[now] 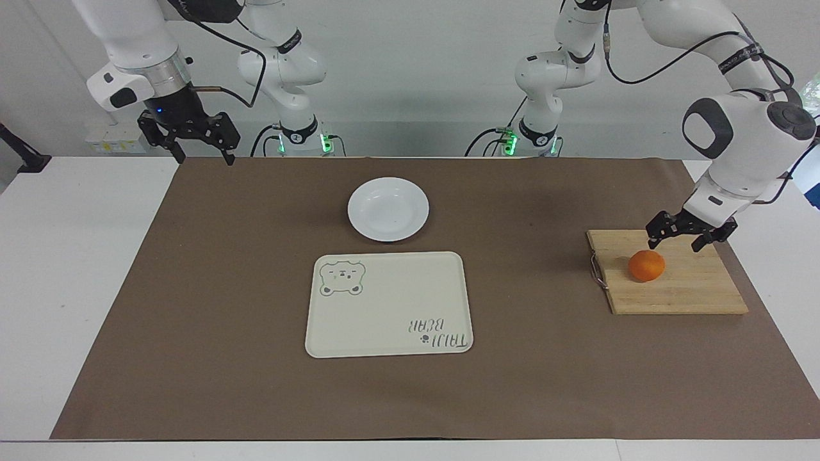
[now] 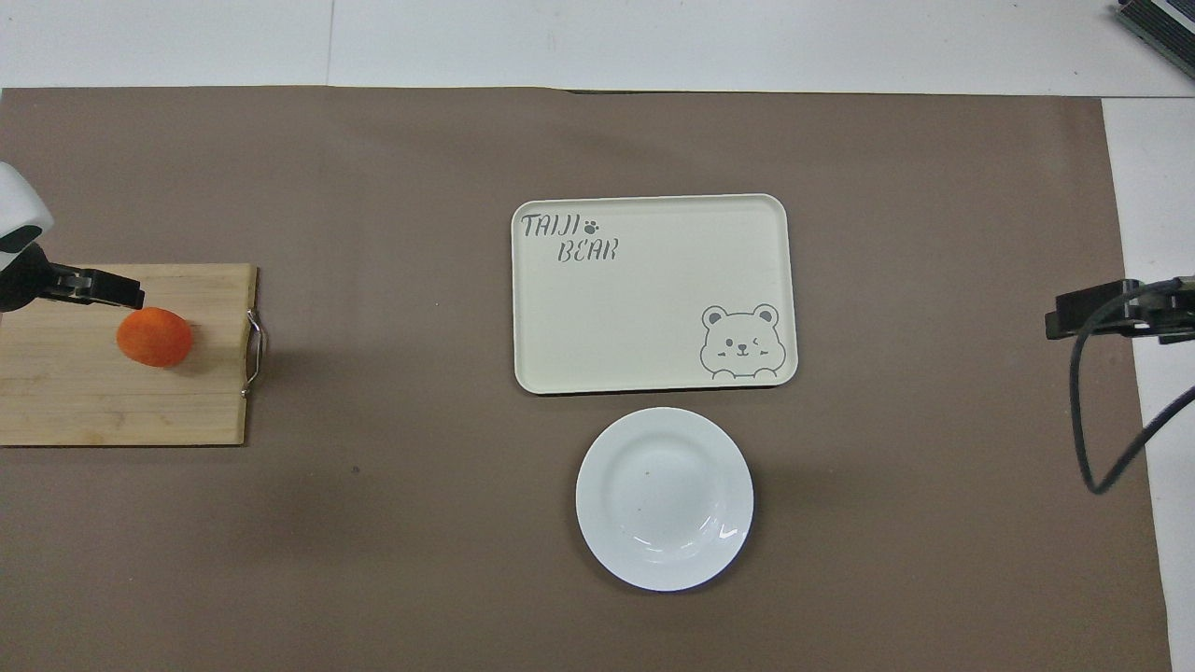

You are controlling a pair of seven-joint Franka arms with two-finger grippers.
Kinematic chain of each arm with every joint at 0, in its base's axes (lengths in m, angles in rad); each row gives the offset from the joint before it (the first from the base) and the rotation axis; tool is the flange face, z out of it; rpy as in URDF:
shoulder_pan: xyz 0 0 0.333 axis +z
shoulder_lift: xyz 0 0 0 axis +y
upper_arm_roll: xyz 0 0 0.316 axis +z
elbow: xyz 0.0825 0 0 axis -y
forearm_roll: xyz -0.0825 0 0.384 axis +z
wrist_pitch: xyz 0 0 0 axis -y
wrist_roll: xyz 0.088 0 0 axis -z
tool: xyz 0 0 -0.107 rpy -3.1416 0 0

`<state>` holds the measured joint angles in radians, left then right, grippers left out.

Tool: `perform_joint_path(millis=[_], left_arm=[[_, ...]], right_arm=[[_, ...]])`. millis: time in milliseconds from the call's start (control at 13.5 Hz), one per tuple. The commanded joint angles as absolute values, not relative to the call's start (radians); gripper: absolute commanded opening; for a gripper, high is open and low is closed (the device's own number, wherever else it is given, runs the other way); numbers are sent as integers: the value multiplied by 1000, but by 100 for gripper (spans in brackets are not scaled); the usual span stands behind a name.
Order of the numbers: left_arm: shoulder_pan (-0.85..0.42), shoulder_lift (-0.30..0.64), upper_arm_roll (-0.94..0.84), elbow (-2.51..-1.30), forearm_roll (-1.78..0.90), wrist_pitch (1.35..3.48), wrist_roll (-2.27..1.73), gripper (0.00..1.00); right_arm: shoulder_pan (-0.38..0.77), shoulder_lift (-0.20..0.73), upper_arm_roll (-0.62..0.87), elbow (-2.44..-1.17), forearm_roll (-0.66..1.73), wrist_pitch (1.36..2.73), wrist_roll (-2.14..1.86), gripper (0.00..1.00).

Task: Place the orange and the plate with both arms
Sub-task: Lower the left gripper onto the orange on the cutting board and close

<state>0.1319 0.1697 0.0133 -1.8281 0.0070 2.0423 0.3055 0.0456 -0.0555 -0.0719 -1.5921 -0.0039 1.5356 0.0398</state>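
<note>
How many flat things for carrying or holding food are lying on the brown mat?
3: the white plate nearest the robots, the cream bear-print tray just farther out, and the wooden cutting board under the orange at the left arm's end.

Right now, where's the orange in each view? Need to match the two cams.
Facing view: the orange sits at the picture's right side, on the wooden cutting board, beside the board's metal handle.
Overhead view: the orange is at the picture's left edge, on the same cutting board.
Shared landmark: the bear-print tray in the middle of both views, with the white plate nearer to the robots.
</note>
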Motion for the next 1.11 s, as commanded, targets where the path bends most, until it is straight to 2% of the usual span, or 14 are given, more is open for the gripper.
perform_joint_path(millis=[0,223,668,816,891,1039], left_arm=[[150,170,6,-1916,-5,2141,333,100],[164,176,5,-2002,-6,2244,328,100],[175,231,5,-2068,-35,2351,322,100],[173,233,5,-2068,-37,2355,315,18],[170,233,5,-2069,-37,2350,290,0],[163,232,5,-2065,-37,2335,268,0]], right_arm=[[35,-67,-67,-1603,15,1532,55,100],[35,-67,-67,-1603,15,1532,55,100],[35,-67,-67,-1603,15,1532,55,100],[35,-67,-67,-1603,15,1532,55,100],[35,-67,-67,-1603,15,1532,55,100],[35,-66,-67,-1603,15,1532,55,100]])
